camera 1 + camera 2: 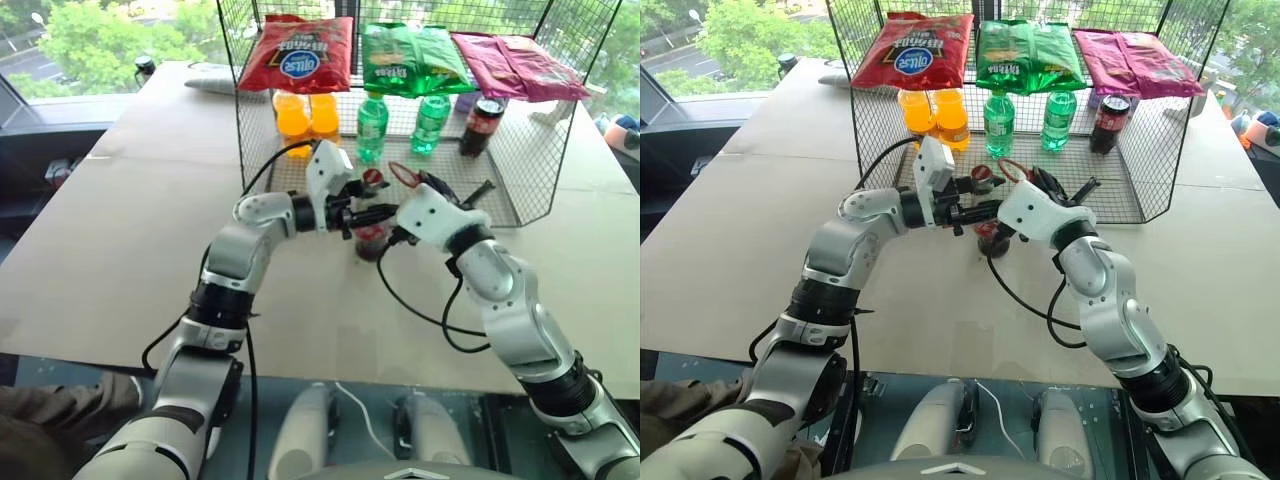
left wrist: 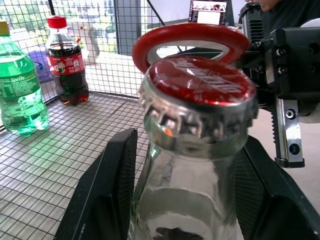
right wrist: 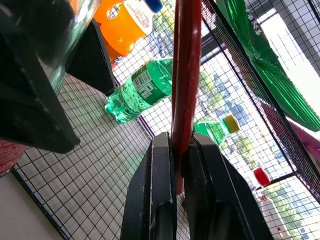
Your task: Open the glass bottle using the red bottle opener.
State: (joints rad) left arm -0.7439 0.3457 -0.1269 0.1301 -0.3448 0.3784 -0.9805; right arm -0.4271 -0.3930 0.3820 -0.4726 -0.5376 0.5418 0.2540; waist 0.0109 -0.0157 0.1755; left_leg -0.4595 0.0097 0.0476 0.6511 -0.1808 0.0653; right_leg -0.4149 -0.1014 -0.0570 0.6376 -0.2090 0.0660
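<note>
The glass bottle stands on the table in front of the wire rack, its red crown cap up. My left gripper reaches in from the left and is shut on the bottle's neck, a black finger on each side of the glass. The red bottle opener is clamped by its handle in my shut right gripper, which comes in from the right. The opener's oval ring sits tilted just to the right of the cap, not touching it.
The wire rack behind the bottle holds orange bottles, green bottles and a plastic cola bottle, with snack bags on top. Black cables trail over the table. A person's sleeve is at the near left.
</note>
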